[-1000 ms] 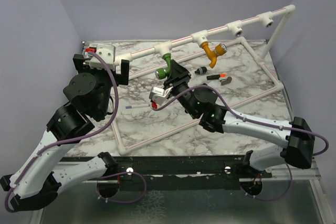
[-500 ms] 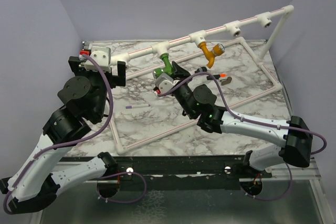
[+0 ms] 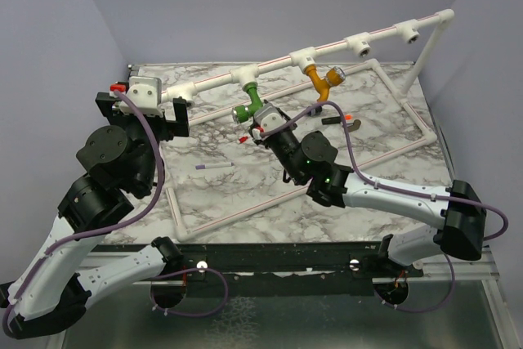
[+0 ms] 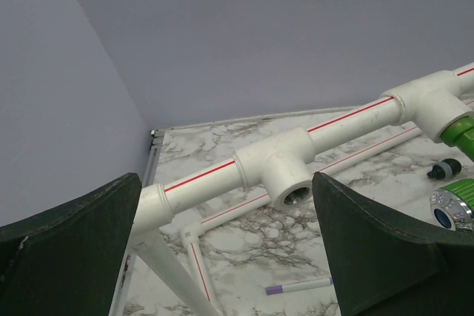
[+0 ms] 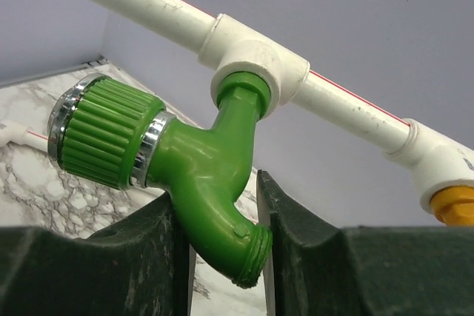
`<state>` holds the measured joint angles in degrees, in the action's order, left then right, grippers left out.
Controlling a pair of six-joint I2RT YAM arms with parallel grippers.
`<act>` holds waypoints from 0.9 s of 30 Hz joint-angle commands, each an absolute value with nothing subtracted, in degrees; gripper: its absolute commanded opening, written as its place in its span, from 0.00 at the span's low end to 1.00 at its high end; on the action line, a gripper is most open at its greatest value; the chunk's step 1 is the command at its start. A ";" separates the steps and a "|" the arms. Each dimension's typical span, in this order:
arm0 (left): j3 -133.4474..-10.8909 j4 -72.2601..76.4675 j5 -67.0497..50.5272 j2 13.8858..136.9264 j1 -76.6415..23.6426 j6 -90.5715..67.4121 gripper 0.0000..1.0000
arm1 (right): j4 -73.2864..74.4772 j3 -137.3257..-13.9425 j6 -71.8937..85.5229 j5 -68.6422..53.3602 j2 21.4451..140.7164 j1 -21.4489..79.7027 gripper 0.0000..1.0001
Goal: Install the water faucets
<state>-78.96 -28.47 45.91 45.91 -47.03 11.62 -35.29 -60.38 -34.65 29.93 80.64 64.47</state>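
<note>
Now, starting at your 9 o'clock: the lilac left wall (image 3: pixel 49 46) runs close beside the left arm, so you have little room on that side. The left gripper (image 3: pixel 143 110) sits over the far-left corner of the marble table (image 3: pixel 245 194), jaws spread wide on nothing. At its 12 o'clock is an empty T-socket (image 4: pixel 290 183) of the white red-striped pipe frame (image 3: pixel 208 81), with clear air between. Open marble lies between the two arms, and a purple pen (image 3: pixel 214 166) and a small red piece rest on it. Toward the middle, the green faucet (image 5: pixel 207 175) hangs from the frame's top rail with its neck seated in a T-socket and its silver-rimmed knob pointing to 9 o'clock. The right gripper (image 3: pixel 263 120) comes up from 6 o'clock, its jaws pinching the faucet's lower spout. The right forearm crosses over the frame's near floor rail (image 3: pixel 245 214). At 3 o'clock from there, the mustard-orange faucet (image 3: pixel 321 81) sits in the next socket along, well apart from either gripper. A few small dark pieces (image 3: pixel 337 120) lie on the marble below it. Two more open sockets (image 3: pixel 364 42) follow along the rail. The frame's end upright (image 3: pixel 433 46) stands near the right wall (image 3: pixel 490 55).
</note>
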 commanded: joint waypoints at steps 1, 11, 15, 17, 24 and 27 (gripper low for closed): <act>-78.40 -28.88 45.82 45.34 -47.39 11.56 0.99 | -38.11 -62.16 -36.10 28.65 78.38 65.92 0.36; -78.46 -29.23 45.79 45.50 -47.38 11.33 0.99 | -25.64 -63.93 -48.56 25.35 74.33 65.92 0.79; -78.72 -29.27 45.87 45.70 -47.39 11.26 0.99 | -19.09 -66.34 -54.55 23.18 74.21 65.92 0.84; -78.88 -29.42 45.88 45.79 -47.37 11.17 0.99 | -15.14 -67.66 -58.18 21.18 74.58 65.92 0.84; -79.10 -29.62 46.21 46.00 -47.40 11.33 0.99 | -12.09 -69.65 -73.08 22.34 77.15 66.09 0.85; -79.10 -29.62 46.30 46.13 -47.37 11.36 0.99 | -11.01 -70.35 -78.39 22.73 78.56 66.09 0.85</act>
